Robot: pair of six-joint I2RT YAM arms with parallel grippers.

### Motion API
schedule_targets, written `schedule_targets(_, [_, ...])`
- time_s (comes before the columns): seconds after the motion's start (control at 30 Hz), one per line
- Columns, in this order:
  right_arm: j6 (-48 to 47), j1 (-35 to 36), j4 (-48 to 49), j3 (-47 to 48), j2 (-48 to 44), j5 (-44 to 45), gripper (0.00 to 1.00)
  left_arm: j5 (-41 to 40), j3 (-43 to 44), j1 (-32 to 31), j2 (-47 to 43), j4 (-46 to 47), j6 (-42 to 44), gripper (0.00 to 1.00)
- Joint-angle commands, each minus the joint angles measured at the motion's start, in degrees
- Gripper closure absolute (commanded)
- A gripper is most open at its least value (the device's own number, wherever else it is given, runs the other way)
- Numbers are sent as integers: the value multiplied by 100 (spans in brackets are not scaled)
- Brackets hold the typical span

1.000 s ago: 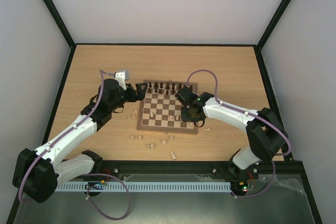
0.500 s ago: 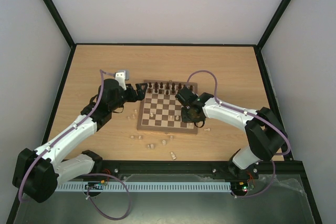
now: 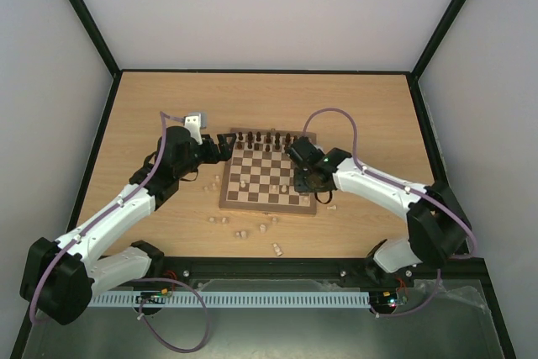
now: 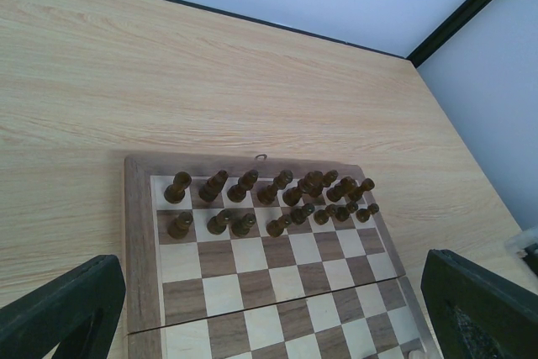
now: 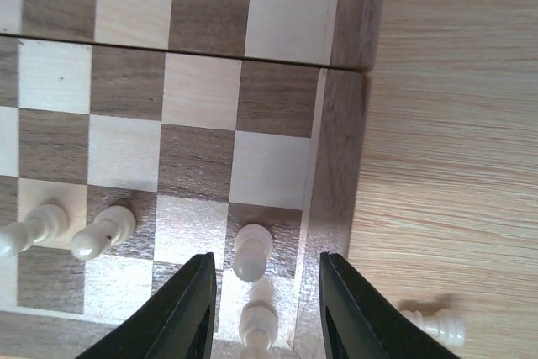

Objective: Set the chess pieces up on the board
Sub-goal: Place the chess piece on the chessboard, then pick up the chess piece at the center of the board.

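Straddling a pale piece at lower centre with right jaws parted, seemingly not touching; holding left jaws wide.

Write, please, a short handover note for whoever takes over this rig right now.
Left gripper: open, empty, at the board's far-left corner.
Right gripper: open, fingers either side of a pale piece by the near-right corner, not gripping it.
Done: dark pieces in two rows along the far edge; a few pale ones on the near rows.
Left: loose pale pieces on the table, near and beside the board, need placing.
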Motion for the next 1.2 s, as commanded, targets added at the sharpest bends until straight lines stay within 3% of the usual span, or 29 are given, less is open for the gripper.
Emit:
schedule_targets(0.0, [80,-42,-417,-76,-452,250,64,-32,204,-25,9,-89,17,0])
schedule_targets(0.23, [53,-42,-220,-266,-1288,268,62,-168,258,-25,115,-204,91,1])
schedule_targets(0.43, [-142,-42,274,-486,-1920,223,50,-681,545,-26,519,-588,-11,1])
schedule_targets(0.47, [-149,-42,315,-496,-1912,214,46,-750,558,-15,567,-613,-10,0])
schedule_targets(0.5, [-297,-42,352,-491,-1880,206,33,-826,569,-11,608,-613,-22,1])
schedule_targets(0.53, [-350,-42,409,-496,-1834,179,5,-939,585,3,660,-653,-63,0])
schedule_targets(0.57, [-406,-42,456,-497,-1783,144,1,-1030,625,38,732,-729,-143,1])
schedule_targets(0.73, [-604,-42,905,-663,-1595,-88,2,-751,919,267,1035,-1260,-134,0])
schedule_targets(1.0, [-831,-49,1492,-1060,-1549,-172,0,-1141,840,264,527,-2408,-370,1])
schedule_targets(1.17, [-883,-42,1945,-1408,-1711,-609,3,-932,730,264,823,-2829,-593,12])
